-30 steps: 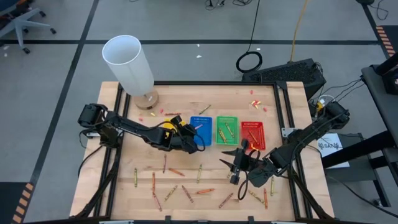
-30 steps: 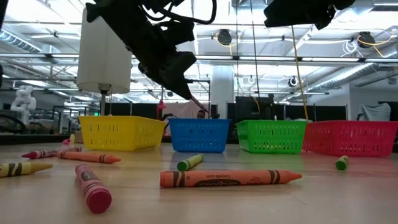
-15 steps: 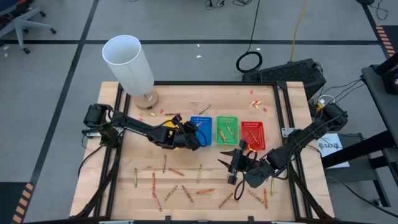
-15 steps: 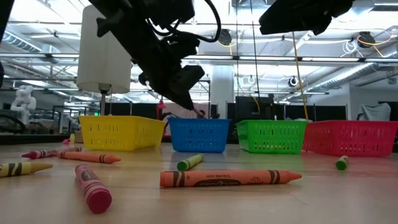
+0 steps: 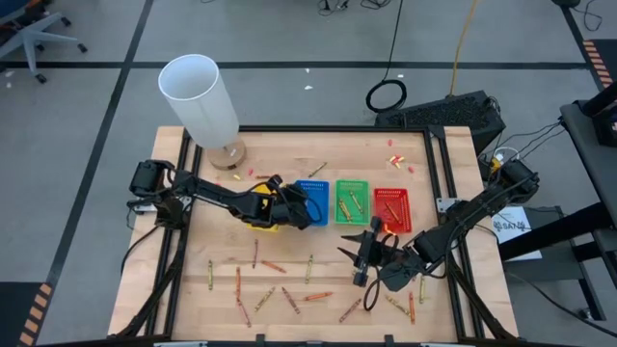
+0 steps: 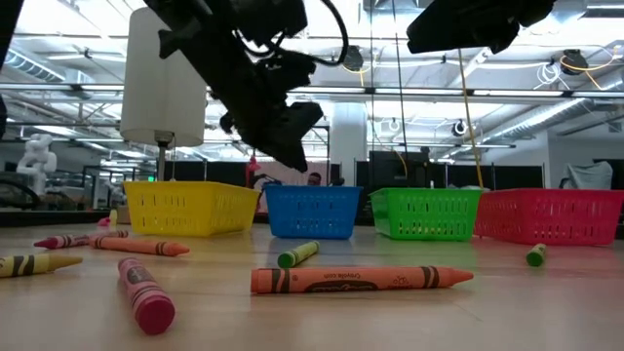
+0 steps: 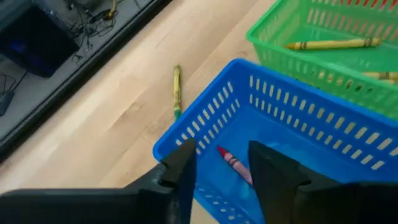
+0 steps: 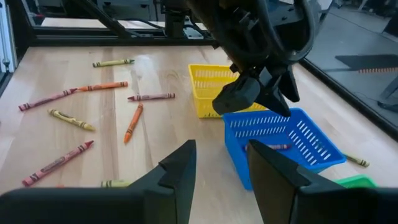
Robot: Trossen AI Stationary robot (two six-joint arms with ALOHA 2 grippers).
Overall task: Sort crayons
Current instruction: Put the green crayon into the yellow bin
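Left gripper (image 5: 307, 213) hangs over the blue tray (image 7: 261, 124), jaws apart and empty — a red crayon (image 7: 233, 163) lies loose in that tray below them. Right gripper (image 5: 362, 258) hovers above the table (image 5: 289, 251) toward its right side, jaws parted, nothing between them.

Trays sit in a row mid-table: yellow tray (image 6: 190, 208), blue, green tray (image 5: 351, 200), red tray (image 5: 391, 207). The left arm covers most of the yellow tray from above. Green tray holds a few crayons (image 7: 329, 44).

Loose crayons (image 5: 289, 289) scatter across the near half of the table; one green-tipped crayon (image 7: 176, 90) lies just beside the blue tray. White cylinder (image 5: 198, 96) stands at the far-left corner.

Pale wood table, black frame rails; grey floor, cables — open workshop behind.
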